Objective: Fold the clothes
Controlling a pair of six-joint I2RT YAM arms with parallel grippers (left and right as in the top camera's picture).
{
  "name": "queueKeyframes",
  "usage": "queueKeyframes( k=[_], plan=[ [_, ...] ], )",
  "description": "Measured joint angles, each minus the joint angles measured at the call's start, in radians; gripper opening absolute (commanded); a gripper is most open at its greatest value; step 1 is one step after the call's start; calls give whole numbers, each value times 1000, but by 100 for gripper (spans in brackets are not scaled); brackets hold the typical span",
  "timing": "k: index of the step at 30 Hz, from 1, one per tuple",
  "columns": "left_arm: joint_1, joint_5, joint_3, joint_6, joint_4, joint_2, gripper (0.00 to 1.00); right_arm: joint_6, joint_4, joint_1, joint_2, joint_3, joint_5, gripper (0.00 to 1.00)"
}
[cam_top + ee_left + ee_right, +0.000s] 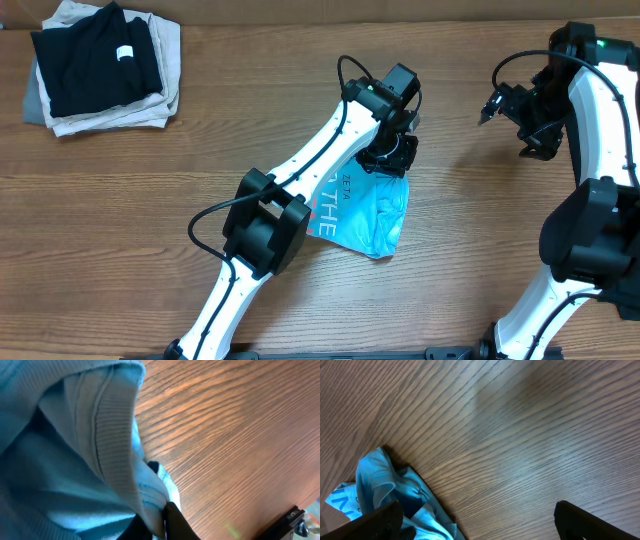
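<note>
- Shirt (372, 212) sits about mid-tabletop, a bit toward your right side, in a crumpled heap.
- White lettering shows face-up on it in the overhead view, with a bit of red at the heap's left edge. The left arm covers part of it.
- Left gripper (390, 152) is at the heap's far edge, clamped on the shirt. The left wrist view shows ribbed blue hem and bunched cloth running into the pinch by the black finger (172, 521).
- You can't tell which part of the shirt that is: maybe collar, maybe sleeve hem.
- Right gripper (476, 510) is spread wide and grasping nothing. It hangs over bare table (470, 260) toward the far right, apart from the shirt, with only the heap's corner in its view.
- Stack (100, 65) of folded garments, black on top of pale ones, sits at the far left corner, well apart from the work.
- Progress, judged: early. There are no flat panels and no clean fold lines, and the sleeves aren't laid out.
- Left to do, judged: spread the shirt flat, most likely with the right gripper taking a second edge, then fold sleeves and body.
- Risk, judged: a one-point pinch just drags the bunch along and won't open it.
</note>
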Motion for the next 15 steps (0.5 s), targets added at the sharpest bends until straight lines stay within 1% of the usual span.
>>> queueKeyframes(
  k=[4, 5, 6, 11, 13, 15],
  plan=[
    [-15, -3, -10, 0, 4, 0, 15, 1, 0, 0, 0, 0, 0, 100],
    [-26, -3, -20, -1, 11, 0, 18, 0, 0, 0, 0, 0, 0, 100],
    [-39, -3, -33, 0, 19, 1, 24, 0, 0, 0, 0, 0, 0, 100],
    [-131, -3, -66, -5, 23, 20, 33, 0, 0, 0, 0, 0, 0, 100],
    [-166, -3, -71, -5, 21, 27, 32, 0, 0, 0, 0, 0, 0, 100],
    [-196, -3, -71, -5, 14, 29, 28, 0, -1, 0, 0, 0, -1, 100]
  ],
)
